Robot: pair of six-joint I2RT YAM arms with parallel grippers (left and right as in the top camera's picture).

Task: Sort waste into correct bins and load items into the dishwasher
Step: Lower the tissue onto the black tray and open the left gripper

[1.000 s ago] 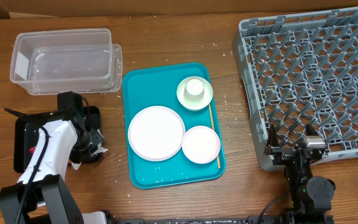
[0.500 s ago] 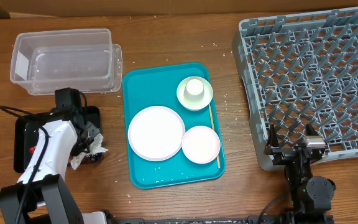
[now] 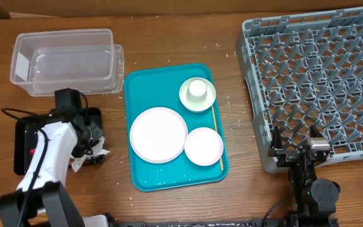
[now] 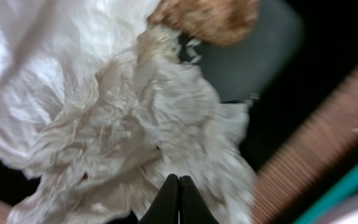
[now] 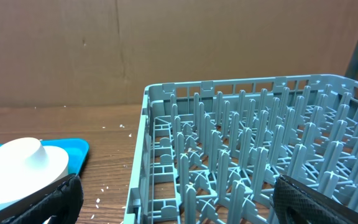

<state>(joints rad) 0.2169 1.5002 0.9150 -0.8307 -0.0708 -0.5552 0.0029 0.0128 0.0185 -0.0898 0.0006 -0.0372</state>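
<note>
A crumpled white napkin (image 4: 104, 118) fills the left wrist view, with a brown lumpy food bit (image 4: 207, 17) at its far edge. My left gripper (image 4: 179, 185) is shut, tips pressed together just over the napkin. From overhead, the left gripper (image 3: 86, 140) hangs at the right end of the black bin (image 3: 21, 135), where the napkin (image 3: 92, 153) spills over the rim. A large white plate (image 3: 158, 134), a smaller white plate (image 3: 203, 145), a saucer holding a cup (image 3: 197, 89) and a wooden stick (image 3: 217, 135) lie on the teal tray (image 3: 137, 173). My right gripper (image 3: 293, 144) stands open at the near left corner of the grey dishwasher rack (image 3: 320, 75).
A clear plastic container (image 3: 68, 63) sits behind the black bin. A bit of red wrapper (image 3: 31, 152) shows inside the bin under my left arm. The rack's pegs (image 5: 241, 137) stand right ahead of the right gripper (image 5: 188, 205). Bare wood separates tray and rack.
My left gripper has drawn back a little toward the far left, and more of the white napkin shows at the bin's right rim. The right arm has not moved.
</note>
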